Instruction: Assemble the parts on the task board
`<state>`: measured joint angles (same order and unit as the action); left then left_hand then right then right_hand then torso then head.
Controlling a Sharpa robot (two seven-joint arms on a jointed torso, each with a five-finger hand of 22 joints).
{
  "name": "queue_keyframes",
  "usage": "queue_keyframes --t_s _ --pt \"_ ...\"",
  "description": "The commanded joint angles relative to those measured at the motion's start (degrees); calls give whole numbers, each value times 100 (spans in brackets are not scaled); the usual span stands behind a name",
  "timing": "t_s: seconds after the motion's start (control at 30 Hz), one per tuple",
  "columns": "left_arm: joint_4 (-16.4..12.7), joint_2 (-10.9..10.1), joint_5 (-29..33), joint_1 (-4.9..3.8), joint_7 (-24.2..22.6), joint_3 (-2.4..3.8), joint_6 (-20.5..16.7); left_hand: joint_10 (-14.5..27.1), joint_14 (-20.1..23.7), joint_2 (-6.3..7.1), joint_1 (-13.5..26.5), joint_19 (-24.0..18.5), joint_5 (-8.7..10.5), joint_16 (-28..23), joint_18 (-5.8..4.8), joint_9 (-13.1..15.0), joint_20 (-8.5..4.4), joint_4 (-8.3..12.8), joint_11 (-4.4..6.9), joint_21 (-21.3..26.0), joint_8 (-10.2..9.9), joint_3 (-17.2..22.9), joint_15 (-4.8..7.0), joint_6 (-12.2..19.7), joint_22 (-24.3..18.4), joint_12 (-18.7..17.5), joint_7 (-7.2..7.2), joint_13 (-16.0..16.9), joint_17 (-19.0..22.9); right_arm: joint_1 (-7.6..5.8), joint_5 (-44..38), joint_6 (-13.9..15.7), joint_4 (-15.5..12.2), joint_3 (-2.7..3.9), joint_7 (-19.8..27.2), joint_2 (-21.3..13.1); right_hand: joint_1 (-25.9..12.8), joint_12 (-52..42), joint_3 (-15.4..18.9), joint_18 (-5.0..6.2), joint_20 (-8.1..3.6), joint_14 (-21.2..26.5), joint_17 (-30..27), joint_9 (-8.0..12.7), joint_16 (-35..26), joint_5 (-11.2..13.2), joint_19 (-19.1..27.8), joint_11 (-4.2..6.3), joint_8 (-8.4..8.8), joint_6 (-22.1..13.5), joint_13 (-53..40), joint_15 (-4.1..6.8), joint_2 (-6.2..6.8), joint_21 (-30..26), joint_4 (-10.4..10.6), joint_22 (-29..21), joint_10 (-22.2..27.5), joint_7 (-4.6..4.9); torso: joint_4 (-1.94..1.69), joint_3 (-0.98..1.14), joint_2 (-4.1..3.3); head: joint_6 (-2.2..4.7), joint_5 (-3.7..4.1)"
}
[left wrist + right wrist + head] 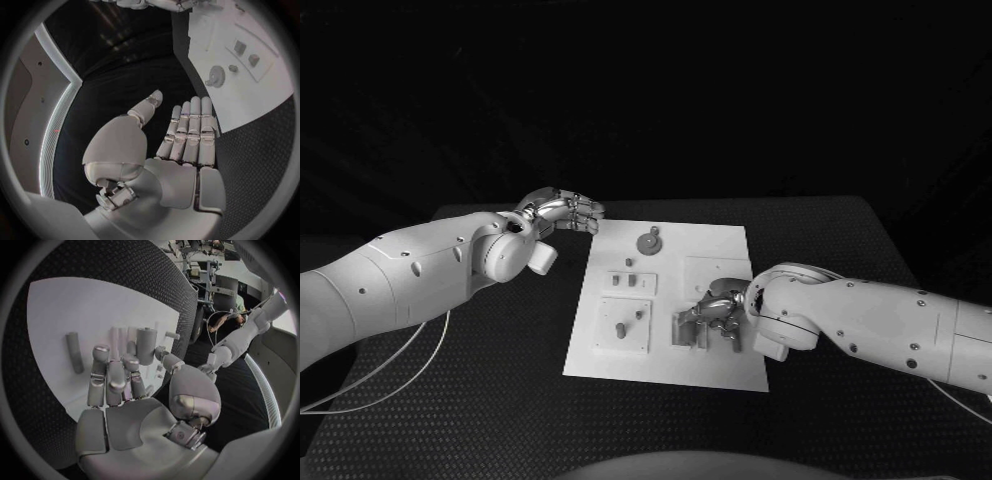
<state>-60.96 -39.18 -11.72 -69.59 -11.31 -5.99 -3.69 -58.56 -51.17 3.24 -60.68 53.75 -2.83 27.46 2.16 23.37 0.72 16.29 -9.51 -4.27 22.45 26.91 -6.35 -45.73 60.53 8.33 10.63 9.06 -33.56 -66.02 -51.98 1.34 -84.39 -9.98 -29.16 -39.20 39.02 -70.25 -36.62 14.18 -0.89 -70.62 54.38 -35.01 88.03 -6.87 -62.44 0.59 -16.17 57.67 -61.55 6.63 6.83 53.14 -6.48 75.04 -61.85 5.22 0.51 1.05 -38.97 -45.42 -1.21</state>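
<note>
While the task board (pixel 678 300) lies mid-surface, the right hand (pixel 718 308) curls its fingers (pixel 107 371) on an upright grey part (pixel 145 346); whether it grips is unclear. Beside the board's far corner, the left hand (pixel 178 145) hovers, fingers straight, empty.

You have one task board (pixel 669 350) on one black table (pixel 473 400), and two hands: the left hand (pixel 564 212) just off the board's far corner, the right hand (pixel 718 310) over it. One gear (pixel 648 241) lies near the left hand.
</note>
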Motion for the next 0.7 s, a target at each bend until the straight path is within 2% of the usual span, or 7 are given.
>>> queue_keyframes --t_s 0.03,0.37,0.43,0.6,0.7 --pt "-16 6 35 -5 -31 3 85 -41 0 1 77 -1 -27 -36 119 -9 27 -41 2 25 28 8 -38 -25 -1 13 18 -7 -6 12 -65 -92 24 -3 69 22 -54 2 -23 82 -14 62 -24 8 -20 15 37 8 27 3 9 -1 37 15 19 89 42 43 1 0 -1 -3 -1" --pt "-22 0 35 -5 -27 3 83 -40 0 1 80 -1 -27 -40 119 -11 27 -42 1 24 29 10 -38 -24 -1 14 18 -10 -10 19 -88 -64 58 -5 79 47 -83 15 -80 82 -8 137 -112 18 -37 16 53 -7 56 -34 18 -12 161 4 88 87 79 58 2 1 1 -5 -3" --pt "-23 -1 35 -5 -26 3 85 -40 0 1 81 -2 -27 -40 119 -11 27 -42 1 24 29 10 -38 -24 -1 14 18 -11 -11 19 -88 -91 59 -5 92 50 -96 23 -120 82 -3 167 -142 23 -45 14 59 -17 73 -57 26 -20 255 -3 148 85 98 66 2 1 1 -5 -3" --pt "-24 -3 35 -6 -25 3 81 -41 -1 1 84 -2 -27 -42 119 -12 28 -43 1 24 29 11 -38 -24 -1 14 18 -12 -13 19 -88 -106 59 -7 115 54 -69 41 -294 82 6 274 -258 26 -64 18 69 -46 111 -127 50 -45 623 -16 427 83 149 93 1 2 -1 -3 -3" --pt "-21 -4 35 -6 -26 3 80 -40 -1 1 85 -2 -27 -43 119 -13 28 -43 1 24 29 12 -38 -24 -1 15 18 -13 -14 19 -88 -81 62 -7 122 54 -53 40 -319 82 10 299 -281 21 -65 24 73 -49 116 -144 55 -50 719 -15 503 85 161 102 2 2 1 -1 -4"
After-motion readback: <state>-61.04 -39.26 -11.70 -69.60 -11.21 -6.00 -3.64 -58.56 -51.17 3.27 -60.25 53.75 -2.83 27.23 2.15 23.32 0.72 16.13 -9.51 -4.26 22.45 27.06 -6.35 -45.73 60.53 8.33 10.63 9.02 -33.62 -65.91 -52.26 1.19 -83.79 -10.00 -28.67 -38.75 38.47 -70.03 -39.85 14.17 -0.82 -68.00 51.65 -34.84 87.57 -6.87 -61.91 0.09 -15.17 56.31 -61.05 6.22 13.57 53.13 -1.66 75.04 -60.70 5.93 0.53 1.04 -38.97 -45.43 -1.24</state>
